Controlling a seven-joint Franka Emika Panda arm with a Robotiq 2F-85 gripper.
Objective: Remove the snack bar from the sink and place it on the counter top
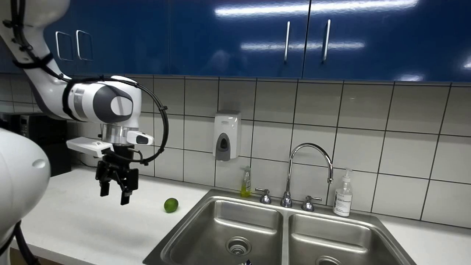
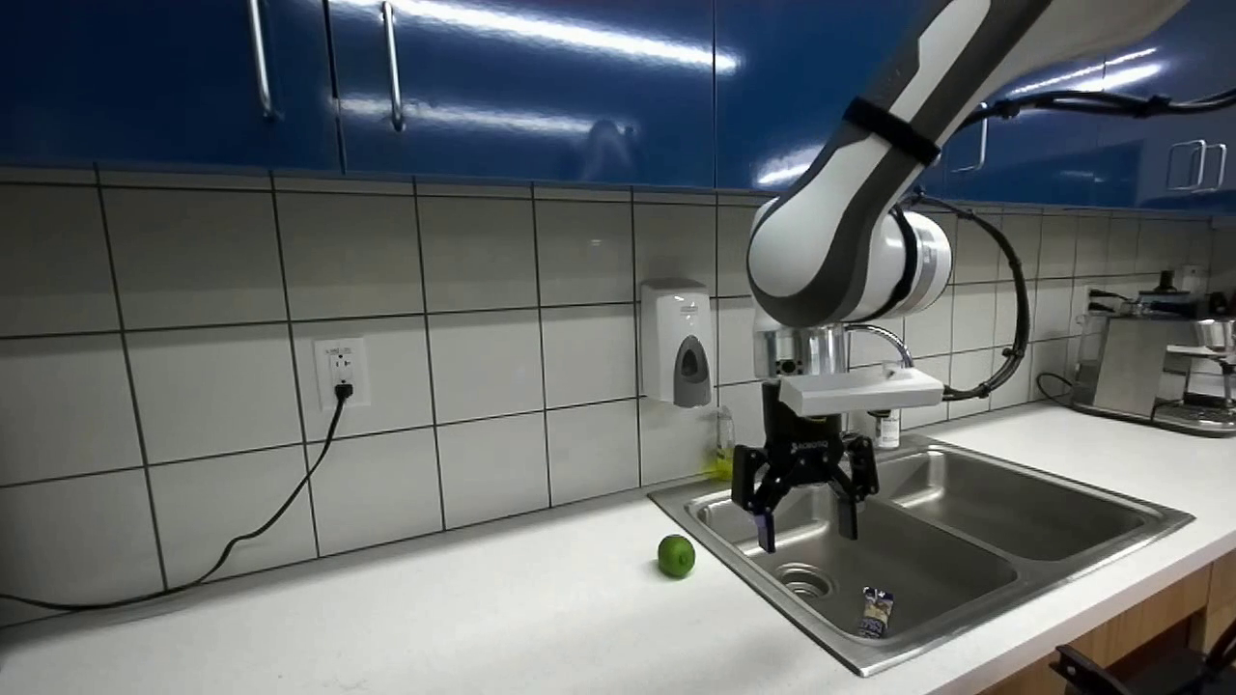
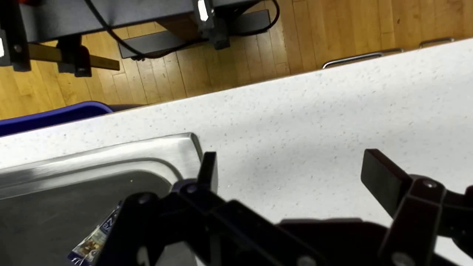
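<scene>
Sink (image 1: pixel 285 235): stainless steel, two basins side by side.
Snack bar (image 2: pixel 876 613): slim, shiny, dark-blue printed wrapper; I see it lying in the left-hand basin in both exterior views, toward the front.
Counter top (image 2: pixel 463 618): white, finely speckled, around the sink.

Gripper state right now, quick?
Gripper: open, holding nothing; the snack bar lies in the sink.
</scene>
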